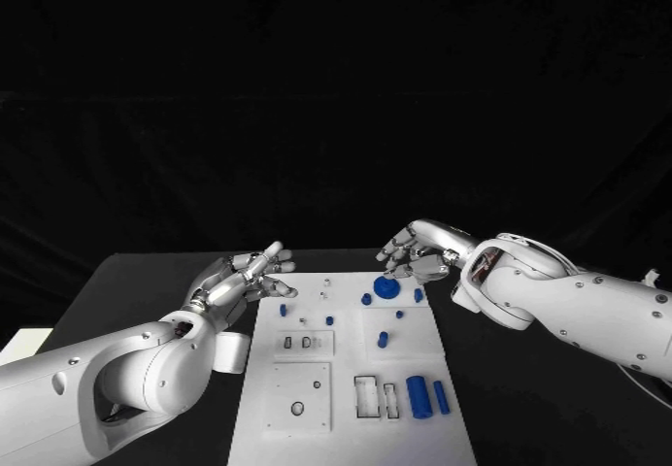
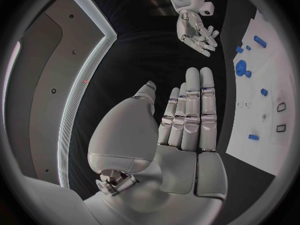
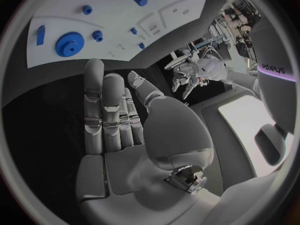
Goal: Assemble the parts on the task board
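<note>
The left silver hand [image 1: 250, 275] hovers empty, fingers straight and together, just beside the white plastic task board [image 1: 351, 408]. Small blue parts [image 1: 418, 396] lie scattered on it. The right hand [image 1: 418, 250] — empty, fingers loosely curled — hangs near the blue toothed gear [image 1: 386, 287]; a careless reach could knock neighbouring pieces away.

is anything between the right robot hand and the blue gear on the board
Nothing visible does. The right robot hand hovers open just behind the blue gear at the task board's far end, with bare space between them.

Blue parts [image 1: 418, 396], white task board [image 1: 351, 427].
</note>
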